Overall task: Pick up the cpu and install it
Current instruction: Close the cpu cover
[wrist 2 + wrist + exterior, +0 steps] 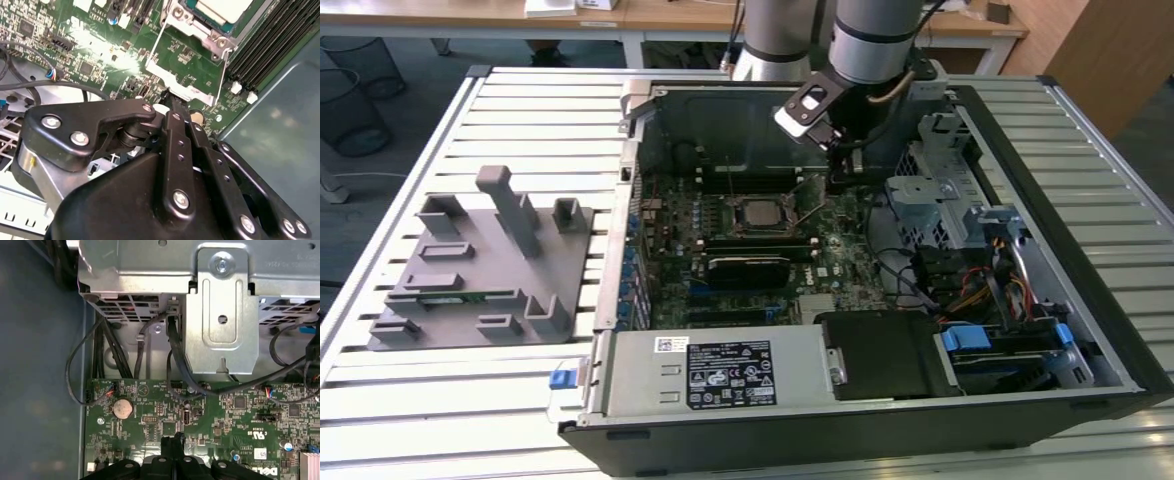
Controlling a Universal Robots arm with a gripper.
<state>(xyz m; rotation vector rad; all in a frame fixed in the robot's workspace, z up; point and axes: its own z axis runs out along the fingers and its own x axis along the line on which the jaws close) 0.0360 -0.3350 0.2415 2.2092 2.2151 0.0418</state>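
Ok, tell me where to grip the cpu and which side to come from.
Grip the cpu by two opposite edges of its rim, coming straight down from above. It lies flat inside the socket frame, top face up, so the frame's metal would likely block jaws coming in sideways.

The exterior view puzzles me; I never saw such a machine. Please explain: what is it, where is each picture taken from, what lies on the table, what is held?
A robot arm with a gripper reaches into an open computer case on a slatted table. The exterior view looks from off the arm; both wrist views ride on the arm, facing the green circuit board. The cpu sits in its socket. A grey parts holder stands at the exterior view's left. The gripper is shut; nothing seems held.
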